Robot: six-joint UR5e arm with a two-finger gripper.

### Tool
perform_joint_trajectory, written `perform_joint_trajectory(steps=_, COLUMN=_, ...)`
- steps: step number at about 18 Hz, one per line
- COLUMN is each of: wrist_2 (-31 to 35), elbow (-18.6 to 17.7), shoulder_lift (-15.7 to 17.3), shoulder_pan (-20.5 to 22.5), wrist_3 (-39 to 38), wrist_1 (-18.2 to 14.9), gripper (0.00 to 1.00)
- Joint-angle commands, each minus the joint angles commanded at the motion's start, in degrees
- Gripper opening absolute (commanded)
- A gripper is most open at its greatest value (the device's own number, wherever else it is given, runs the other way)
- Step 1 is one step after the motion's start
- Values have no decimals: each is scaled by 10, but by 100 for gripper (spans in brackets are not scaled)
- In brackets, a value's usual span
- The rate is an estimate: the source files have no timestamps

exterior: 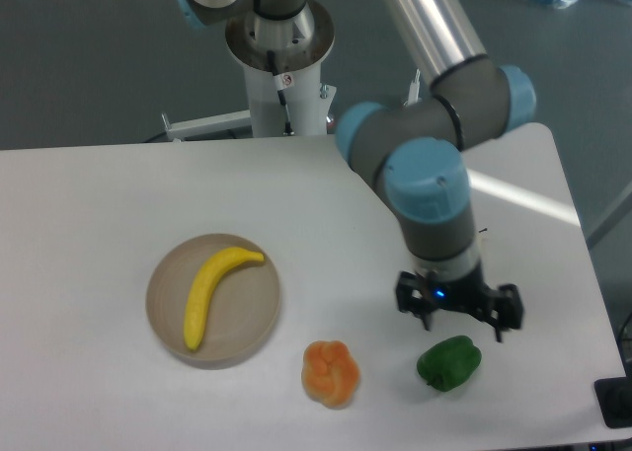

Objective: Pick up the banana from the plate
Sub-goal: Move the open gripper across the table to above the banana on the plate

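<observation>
gripper (458,316): hangs over the white table (89,224), pointing down; fingertips visible below the wrist body, jaws wide apart. Nothing visibly held.
arm (434,189): grey links with blue joint caps, comes in from the upper middle and bends down to the wrist.
banana (210,289): well off to the camera-left of the jaws, lying flat on the plate, one tip toward the plate's upper right rim, other tip near the lower left rim. Not touched by anything.
plate (252,318): tan, round, flat on the table, well to the camera-left of the jaws; banana spans most of its width.
green pepper (449,362): just below the jaws in the camera view, near the front table edge; not touched by the gripper, which is well above it.
orange pepper (330,372): down and camera-left of the jaws, between plate and green pepper, apart from both.
robot base (279,56): pedestal behind the far table edge, up and camera-left of the jaws.
</observation>
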Motion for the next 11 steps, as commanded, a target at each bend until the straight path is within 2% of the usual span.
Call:
perform_joint_trajectory(steps=3, wrist_2=-27, elbow=-15, shoulder_lift=15, shoulder_pan=-26, wrist_3=-38, wrist_1=-45, gripper=100)
perform_joint_trajectory(steps=5, wrist_2=-36, elbow=-27, shoulder_lift=19, shoulder_pan=-48, wrist_3=-76, wrist_1=-48, gripper=100)
perform_joint_trajectory(steps=11, wrist_2=-62, elbow=-112, shoulder_lift=44, shoulder_pan=-108, wrist_3=-101, wrist_1=-42, gripper=100)
